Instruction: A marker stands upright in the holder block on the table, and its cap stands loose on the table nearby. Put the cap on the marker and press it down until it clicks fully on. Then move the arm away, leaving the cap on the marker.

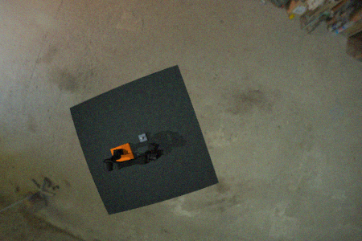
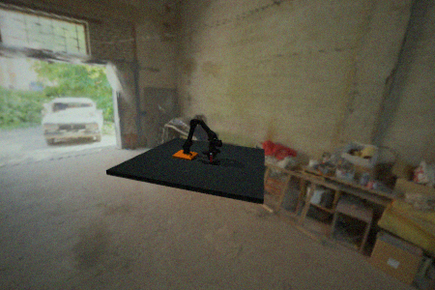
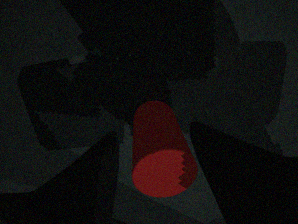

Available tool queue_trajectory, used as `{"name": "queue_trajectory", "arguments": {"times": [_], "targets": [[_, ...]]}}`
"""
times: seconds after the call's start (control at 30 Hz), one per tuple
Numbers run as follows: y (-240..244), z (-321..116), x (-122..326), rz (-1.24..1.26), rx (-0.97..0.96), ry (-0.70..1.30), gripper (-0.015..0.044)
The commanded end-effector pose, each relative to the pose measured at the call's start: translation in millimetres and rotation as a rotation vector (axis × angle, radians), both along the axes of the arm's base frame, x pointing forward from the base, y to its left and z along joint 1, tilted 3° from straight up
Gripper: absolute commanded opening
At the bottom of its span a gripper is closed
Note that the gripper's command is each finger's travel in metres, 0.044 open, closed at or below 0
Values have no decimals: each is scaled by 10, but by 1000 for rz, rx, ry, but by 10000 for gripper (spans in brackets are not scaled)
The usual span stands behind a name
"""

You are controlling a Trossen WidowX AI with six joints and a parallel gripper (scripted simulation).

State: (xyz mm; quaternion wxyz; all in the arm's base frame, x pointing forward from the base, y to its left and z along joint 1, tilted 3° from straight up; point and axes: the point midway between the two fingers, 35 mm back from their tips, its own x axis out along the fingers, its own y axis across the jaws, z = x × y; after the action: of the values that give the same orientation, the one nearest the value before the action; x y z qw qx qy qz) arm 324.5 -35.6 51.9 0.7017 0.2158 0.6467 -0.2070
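Observation:
The red cap [image 3: 162, 172] [image 2: 211, 157] stands upright on the dark table and fills much of the wrist view's lower middle. My gripper [image 3: 153, 133] [image 2: 211, 153] is low over the table, its fingers on either side of the cap. The fingers are partly open; a strip of lit table shows between the left finger and the cap, so they do not grip it. The pale grey holder block [image 1: 142, 137] lies near the gripper in the top view, with a small dark spot at its middle. The marker itself is too small to make out.
The orange base plate [image 1: 128, 151] [image 2: 185, 155] of the arm sits on the dark square table [image 1: 149, 96] [image 2: 188, 179]. The arm reaches from it over the table and casts a shadow beyond the gripper. A cluttered workbench stands beyond the table in the exterior view.

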Motion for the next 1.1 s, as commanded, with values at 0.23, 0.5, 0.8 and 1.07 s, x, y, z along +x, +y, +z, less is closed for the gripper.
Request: {"name": "queue_trajectory", "arguments": {"times": [0.23,0.5,0.8,1.07], "targets": [[-2,-22,-4,4,-6,5,91],[0,106,-3,4,-6,5,0],[6,366,-18,4,-6,5,0],[12,580,-49,4,-6,5,0]]}}
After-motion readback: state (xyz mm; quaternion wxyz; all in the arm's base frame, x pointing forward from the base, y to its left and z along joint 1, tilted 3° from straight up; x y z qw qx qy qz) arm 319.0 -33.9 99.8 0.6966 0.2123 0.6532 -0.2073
